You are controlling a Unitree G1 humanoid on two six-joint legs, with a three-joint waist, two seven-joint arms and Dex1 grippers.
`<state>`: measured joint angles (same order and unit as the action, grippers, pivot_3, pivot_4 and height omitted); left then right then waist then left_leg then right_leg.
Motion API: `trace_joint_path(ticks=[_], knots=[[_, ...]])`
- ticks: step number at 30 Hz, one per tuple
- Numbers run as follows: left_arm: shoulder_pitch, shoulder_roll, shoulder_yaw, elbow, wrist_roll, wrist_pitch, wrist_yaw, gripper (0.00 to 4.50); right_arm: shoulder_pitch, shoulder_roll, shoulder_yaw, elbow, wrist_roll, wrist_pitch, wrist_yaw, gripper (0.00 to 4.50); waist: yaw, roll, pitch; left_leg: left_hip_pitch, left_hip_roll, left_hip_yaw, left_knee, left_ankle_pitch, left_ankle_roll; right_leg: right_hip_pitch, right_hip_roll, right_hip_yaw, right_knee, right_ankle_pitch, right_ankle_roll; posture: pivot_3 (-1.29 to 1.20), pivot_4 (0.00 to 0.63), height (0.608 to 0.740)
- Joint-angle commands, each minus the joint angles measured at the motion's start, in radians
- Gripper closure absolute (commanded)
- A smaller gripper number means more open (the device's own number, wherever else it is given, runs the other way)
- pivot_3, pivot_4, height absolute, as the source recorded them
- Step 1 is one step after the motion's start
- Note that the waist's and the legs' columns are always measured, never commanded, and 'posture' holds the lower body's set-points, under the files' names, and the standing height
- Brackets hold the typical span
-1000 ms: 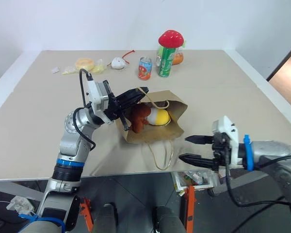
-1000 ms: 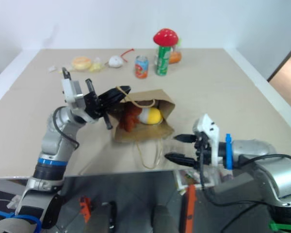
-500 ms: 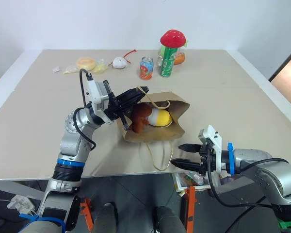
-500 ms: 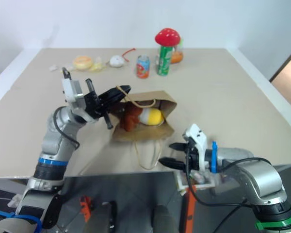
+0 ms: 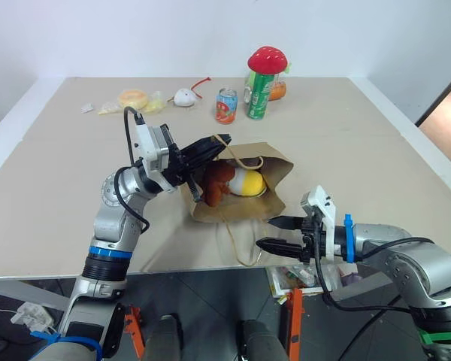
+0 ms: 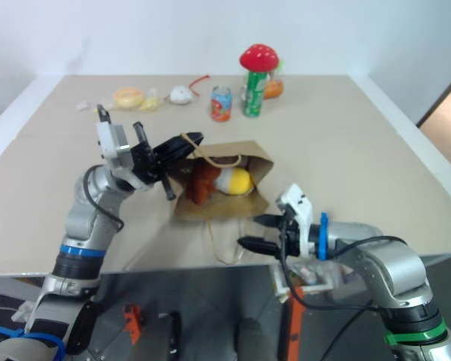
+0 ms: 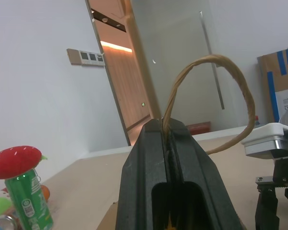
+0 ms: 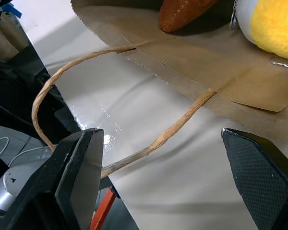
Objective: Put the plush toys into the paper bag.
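My left gripper (image 5: 214,145) is pinched tight on the upper twisted handle (image 7: 209,91) of the paper bag (image 5: 274,203), lifting that loop off the table (image 5: 52,188) so the bag's mouth gapes toward me. Inside the opening sits the brown furry plush (image 5: 216,182), and right beside it, touching, the yellow-and-white egg plush (image 5: 248,181). Both are in the bag. My right gripper (image 5: 274,233) hangs at the near table edge, fingers spread wide around the cord of the bag's lower handle (image 8: 86,96), which lies flat on the tabletop and droops over the edge. At the far side stand a green can (image 5: 258,95) with the red mushroom toy (image 5: 267,59) on top, a small red can (image 5: 225,105) and a white toy with a red tail (image 5: 185,96).
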<state>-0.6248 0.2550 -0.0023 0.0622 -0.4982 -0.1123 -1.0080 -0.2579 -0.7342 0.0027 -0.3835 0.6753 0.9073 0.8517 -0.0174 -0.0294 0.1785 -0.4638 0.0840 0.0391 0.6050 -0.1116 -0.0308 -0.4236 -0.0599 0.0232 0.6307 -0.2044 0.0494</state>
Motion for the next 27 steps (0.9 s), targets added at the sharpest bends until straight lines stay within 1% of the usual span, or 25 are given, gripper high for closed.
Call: trace_joint_path(ticks=[1,2,7,8,27], knots=[[-0.013,0.002,0.01,-0.032,0.001,-0.021,0.005,4.5,-0.016,0.015,0.004,-0.013,0.014,-0.002,0.001,1.06,0.0,0.0,0.0,0.0,0.0,0.0,0.0,0.0,0.0,0.0,0.0,0.0,0.0,0.0,0.0,0.0,0.15,0.74],[-0.013,0.002,0.01,-0.032,0.001,-0.021,0.005,4.5,-0.017,0.017,0.004,-0.013,0.013,-0.002,0.001,1.63,0.0,0.0,0.0,0.0,0.0,0.0,0.0,0.0,0.0,0.0,0.0,0.0,0.0,0.0,0.0,0.0,0.15,0.74],[-0.013,0.002,0.01,-0.032,0.001,-0.021,0.005,4.5,-0.018,0.018,0.004,-0.013,0.012,-0.001,0.0,4.12,0.0,0.0,0.0,0.0,0.0,0.0,0.0,0.0,0.0,0.0,0.0,0.0,0.0,0.0,0.0,0.0,0.15,0.74],[-0.013,0.002,0.01,-0.032,0.001,-0.021,0.005,4.5,-0.018,0.018,0.004,-0.013,0.012,-0.001,0.0,4.43,0.0,0.0,0.0,0.0,0.0,0.0,0.0,0.0,0.0,0.0,0.0,0.0,0.0,0.0,0.0,0.0,0.15,0.74],[-0.013,0.002,0.011,-0.032,0.001,-0.021,0.005,4.5,-0.018,0.018,0.004,-0.013,0.012,-0.001,0.0,4.43,0.0,0.0,0.0,0.0,0.0,0.0,0.0,0.0,0.0,0.0,0.0,0.0,0.0,0.0,0.0,0.0,0.15,0.74]])
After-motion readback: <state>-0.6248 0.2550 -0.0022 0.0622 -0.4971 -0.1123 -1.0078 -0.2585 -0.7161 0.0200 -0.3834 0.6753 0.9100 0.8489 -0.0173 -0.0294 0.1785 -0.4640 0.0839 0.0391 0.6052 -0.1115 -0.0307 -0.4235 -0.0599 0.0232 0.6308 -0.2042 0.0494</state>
